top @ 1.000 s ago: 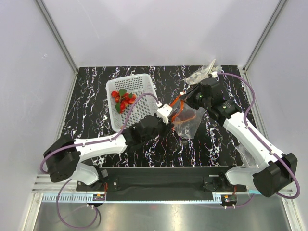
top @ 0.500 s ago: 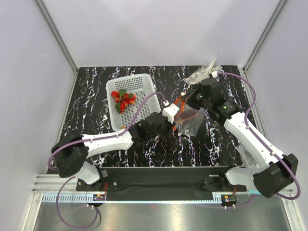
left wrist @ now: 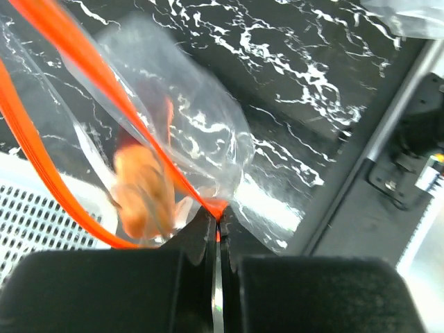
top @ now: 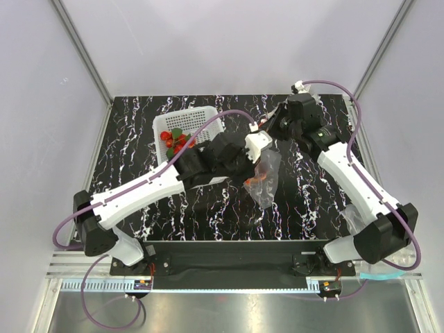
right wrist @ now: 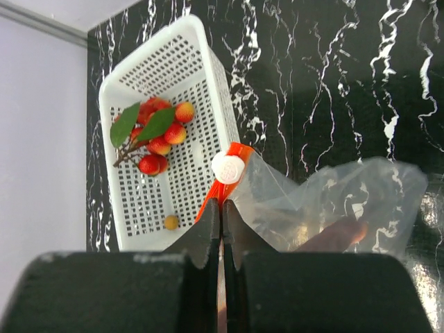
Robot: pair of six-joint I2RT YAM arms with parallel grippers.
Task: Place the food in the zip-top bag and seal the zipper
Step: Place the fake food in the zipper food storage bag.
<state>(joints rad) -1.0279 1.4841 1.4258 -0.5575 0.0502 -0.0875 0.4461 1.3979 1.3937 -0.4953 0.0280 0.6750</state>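
The zip-top bag [top: 266, 182] hangs clear of the table between both grippers, with a red-orange food piece [left wrist: 141, 189] inside it. My left gripper [left wrist: 218, 220] is shut on the orange zipper [left wrist: 62, 35] at one end. My right gripper [right wrist: 222, 202] is shut on the zipper [right wrist: 238, 151] just below its white slider [right wrist: 229, 168]. From above, the left gripper [top: 263, 151] and right gripper [top: 269, 129] sit close together. More food [right wrist: 154, 135], red round pieces with green leaves, lies in the white basket [right wrist: 201, 41].
The left arm reaches across the near right corner of the basket [top: 182, 114], and the food [top: 175, 141] shows at the basket's left side. A small yellow ball [right wrist: 171, 222] lies on the basket floor. Crumpled clear plastic [top: 352, 216] lies by the right arm's base.
The left gripper has shut on the zipper's end. The left gripper has moved up, and the bag now hangs off the table. The left arm now crosses the basket.
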